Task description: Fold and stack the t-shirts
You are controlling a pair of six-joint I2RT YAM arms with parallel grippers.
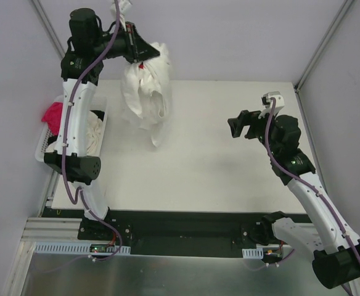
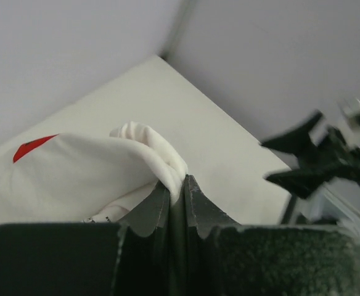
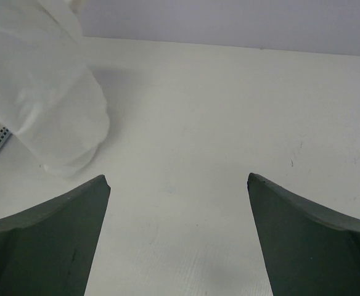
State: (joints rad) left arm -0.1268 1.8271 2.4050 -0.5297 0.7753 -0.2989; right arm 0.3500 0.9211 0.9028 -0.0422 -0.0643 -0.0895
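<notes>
The high-raised left gripper [image 1: 139, 57] pinched a hanging t-shirt [image 1: 144, 94], the nipped fold plain only in its wrist view; the right gripper [image 1: 236, 126] hovered wide

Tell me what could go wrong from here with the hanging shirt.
1. The left gripper pinches only a small fold of the t-shirt; the thin fabric may slip out.
2. The shirt hangs bunched and twisted, so set on the table it may land crumpled.
3. The open right gripper, reaching in, might catch several layers.
</notes>
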